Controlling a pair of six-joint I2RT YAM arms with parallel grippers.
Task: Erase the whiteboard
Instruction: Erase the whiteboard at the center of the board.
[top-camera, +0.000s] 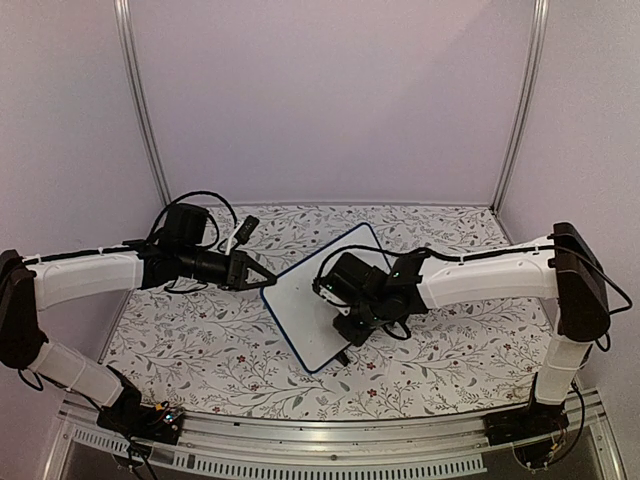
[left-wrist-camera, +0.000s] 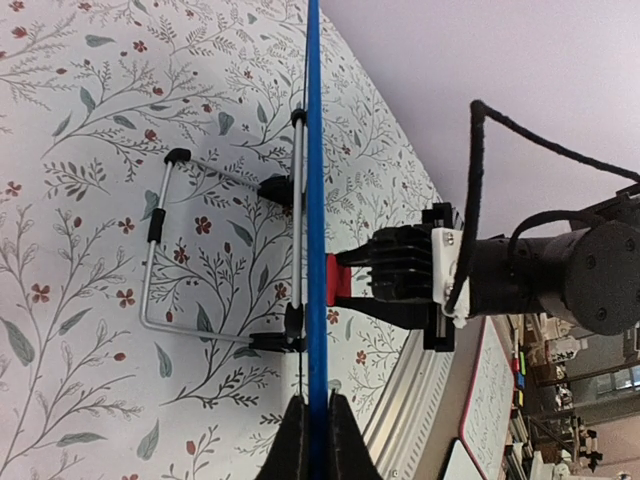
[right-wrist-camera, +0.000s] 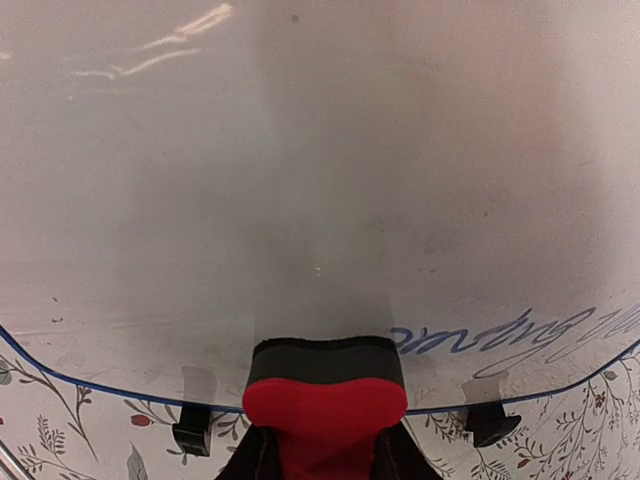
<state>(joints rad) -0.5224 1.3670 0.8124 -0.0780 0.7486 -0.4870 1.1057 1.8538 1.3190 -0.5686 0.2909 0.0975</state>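
Since entries run from the near edge outward, item one is the pale, floral-printed counter (top-camera: 200, 340) that carries everything else. Item two: left hand (left-wrist-camera: 316, 440), closed on the small, round-cornered, white whiteboard (top-camera: 305, 300), one finger on each side of its thin dark-blue frame. The board stands propped near the middle of the counter, between the two arms. Item three: right hand (right-wrist-camera: 322, 460), gripping a red block eraser with a black felt face (right-wrist-camera: 322, 390), the felt laid against the board's front. Item four: one line of blue handwriting (right-wrist-camera: 520, 335), low on the writing face and close to the bottom frame, off to one side of the eraser and not yet wiped; the rest of the face in the right wrist view looks clean apart from faint specks. Item five: two small black feet (right-wrist-camera: 192, 432) under the bottom frame, resting on the counter. Item six: bent silver wire stand with black tips (left-wrist-camera: 155, 260), hinged to the board's back and splayed on the counter behind it. Item seven, furthest: plain lilac walls (top-camera: 330, 100). Hazards, as judged: the writing sits so near the frame that a stroke could run off the edge or snag on it; a hard push could skid the feet or fold the stand if the left grip slips; too light a press could leave a smear.
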